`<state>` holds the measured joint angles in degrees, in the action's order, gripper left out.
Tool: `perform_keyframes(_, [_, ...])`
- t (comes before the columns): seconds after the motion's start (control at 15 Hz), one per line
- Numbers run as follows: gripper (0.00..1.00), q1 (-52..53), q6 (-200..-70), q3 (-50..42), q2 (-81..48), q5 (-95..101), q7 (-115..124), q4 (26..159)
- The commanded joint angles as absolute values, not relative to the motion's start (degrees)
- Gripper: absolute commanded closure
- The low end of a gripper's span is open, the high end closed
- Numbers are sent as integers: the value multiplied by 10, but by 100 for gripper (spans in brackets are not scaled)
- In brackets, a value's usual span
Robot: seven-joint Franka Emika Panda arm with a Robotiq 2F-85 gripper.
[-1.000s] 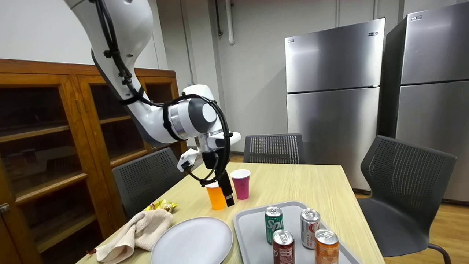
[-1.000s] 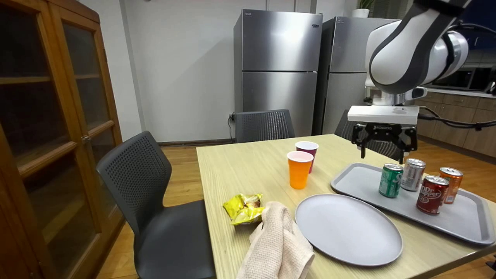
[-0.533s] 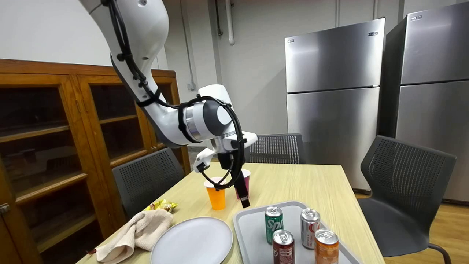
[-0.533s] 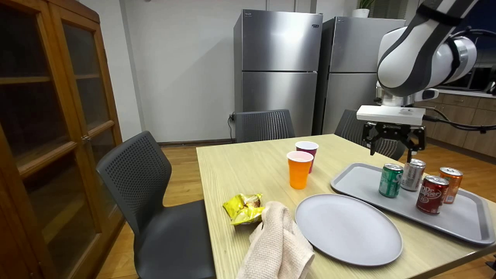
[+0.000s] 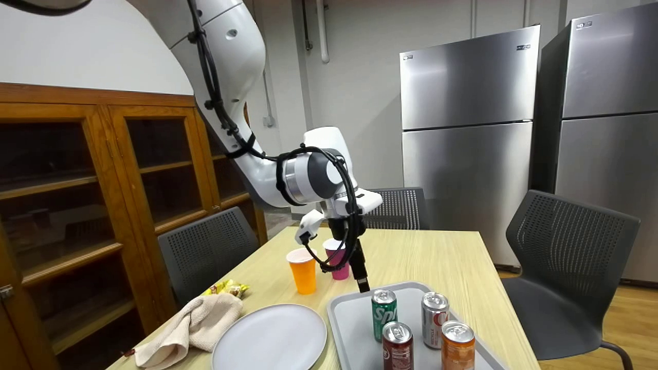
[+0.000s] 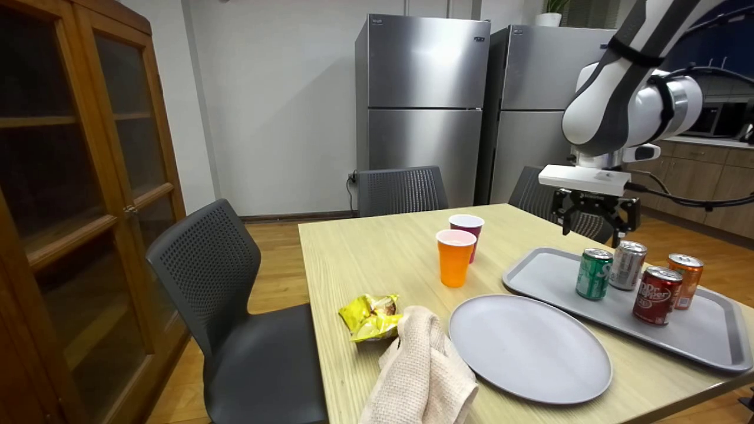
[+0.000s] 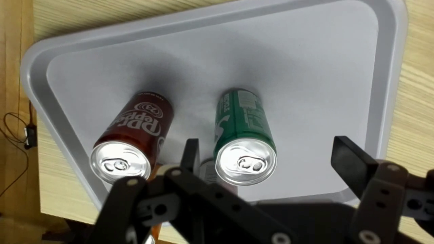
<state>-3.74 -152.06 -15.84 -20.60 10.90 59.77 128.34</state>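
The green can (image 7: 243,135) stands upright on the grey tray (image 7: 305,67), below the hand (image 6: 591,234); in the wrist view it shows between the two fingers, closer to one than to the other. The hand is spread wide and has hold of nothing, its fingertips clear of the can. Over the last second it has shifted across toward the tray, its spread the same, while every can has kept its place; so the green can is now, by the look of it, the thing nearest the hand, and ungripped. Beyond the closer finger stands the Dr Pepper can (image 7: 137,125); past the green can, partly hidden in the wrist view, is the silver can (image 6: 627,268), with the orange can (image 6: 687,281) farther off. Out to the hand's side, on the bench (image 6: 377,253), are the orange cup (image 6: 454,262) and the purple cup (image 6: 468,222); farther away lie the plate (image 6: 530,353), the towel (image 6: 421,368) and the yellow packet (image 6: 371,318).
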Motion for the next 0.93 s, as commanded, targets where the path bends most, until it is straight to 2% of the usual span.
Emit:
perform_keyframes(0.0, [0,-41,-1515,-164,-254,80,582,1228])
perform_keyframes(0.87, [0,-41,-1512,-187,-313,39,585,1200])
